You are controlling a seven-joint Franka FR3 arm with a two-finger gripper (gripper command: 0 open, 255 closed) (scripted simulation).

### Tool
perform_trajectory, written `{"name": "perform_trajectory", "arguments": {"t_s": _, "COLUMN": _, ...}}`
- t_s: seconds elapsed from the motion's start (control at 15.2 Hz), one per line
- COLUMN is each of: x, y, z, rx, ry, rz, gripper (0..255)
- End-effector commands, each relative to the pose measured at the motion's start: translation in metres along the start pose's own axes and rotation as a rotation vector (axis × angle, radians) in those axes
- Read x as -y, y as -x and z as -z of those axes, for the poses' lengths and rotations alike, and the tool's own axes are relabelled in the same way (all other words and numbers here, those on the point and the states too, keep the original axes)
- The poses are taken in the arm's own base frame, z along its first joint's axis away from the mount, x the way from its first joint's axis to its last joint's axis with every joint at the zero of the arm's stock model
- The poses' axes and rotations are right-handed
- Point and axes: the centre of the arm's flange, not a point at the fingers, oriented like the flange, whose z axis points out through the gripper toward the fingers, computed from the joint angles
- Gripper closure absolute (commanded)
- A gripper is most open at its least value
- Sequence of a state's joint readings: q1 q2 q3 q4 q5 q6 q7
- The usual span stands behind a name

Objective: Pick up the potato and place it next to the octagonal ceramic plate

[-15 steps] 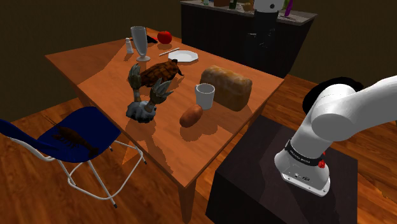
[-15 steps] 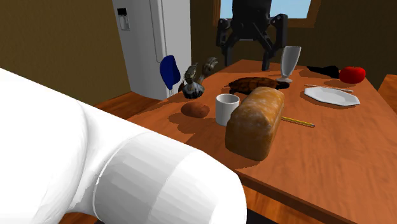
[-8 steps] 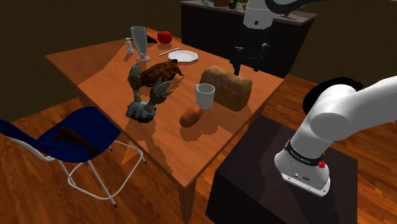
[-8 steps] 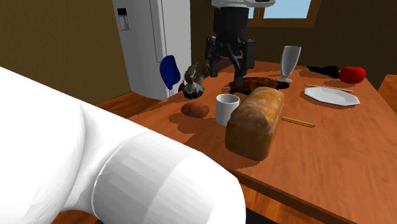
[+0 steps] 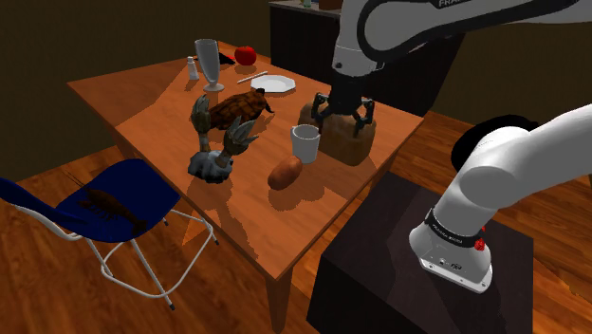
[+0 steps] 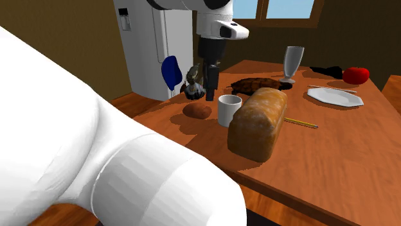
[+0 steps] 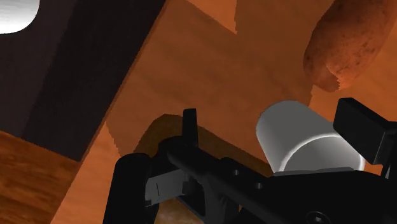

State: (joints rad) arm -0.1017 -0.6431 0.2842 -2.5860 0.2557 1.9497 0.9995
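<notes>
The arm [image 5: 398,28] rises from the stand [image 5: 379,237] at the shoulder view's lower right and passes out of the right side of that view. It re-enters there as a forearm sloping down over the counter [image 5: 133,95], with the wrist turned so that the jaws point downward. The jaws stand wide open, with nothing clasped between them. In the shoulder view they hang in front of the loaf [image 5: 349,150], directly above and behind the white mug [image 5: 305,143]. In the second exterior view they are seen edge-on, hanging over the counter just beside the mug, on the side away from the loaf. In the wrist view the mug shows between the spread jaws, nearer one of them; whether that one touches the mug cannot be told. The potato [image 5: 285,173] is brown and lies on its side on the counter. It is just beside the mug, toward the counter edge that faces the blue chair, and is apart from the jaws. The white plate [image 5: 273,84] sits toward the far side of the counter, near the tomato [image 5: 246,54] and well apart from the potato.
</notes>
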Motion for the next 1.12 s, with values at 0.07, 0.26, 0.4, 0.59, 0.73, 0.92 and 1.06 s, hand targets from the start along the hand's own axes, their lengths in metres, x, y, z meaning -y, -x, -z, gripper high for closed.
{"name": "perform_trajectory", "arguments": {"t_s": 0.07, "x": 0.028, "y": 0.004, "z": -0.026, "rx": 0.010, "ry": -0.030, "rz": -0.193, "gripper": 0}}
{"name": "perform_trajectory", "arguments": {"t_s": 0.26, "x": 0.055, "y": 0.003, "z": -0.050, "rx": 0.019, "ry": -0.057, "rz": -0.374, "gripper": 0}}
{"name": "perform_trajectory", "arguments": {"t_s": 0.4, "x": 0.074, "y": 0.000, "z": -0.065, "rx": 0.025, "ry": -0.075, "rz": -0.496, "gripper": 0}}
{"name": "perform_trajectory", "arguments": {"t_s": 0.59, "x": 0.091, "y": -0.005, "z": -0.084, "rx": 0.031, "ry": -0.092, "rz": -0.609, "gripper": 0}}
{"name": "perform_trajectory", "arguments": {"t_s": 0.73, "x": 0.092, "y": -0.005, "z": -0.094, "rx": 0.031, "ry": -0.092, "rz": -0.609, "gripper": 0}}
{"name": "perform_trajectory", "arguments": {"t_s": 0.92, "x": 0.094, "y": -0.005, "z": -0.110, "rx": 0.031, "ry": -0.092, "rz": -0.609, "gripper": 0}}
{"name": "perform_trajectory", "arguments": {"t_s": 1.06, "x": 0.094, "y": -0.005, "z": -0.118, "rx": 0.031, "ry": -0.092, "rz": -0.609, "gripper": 0}}
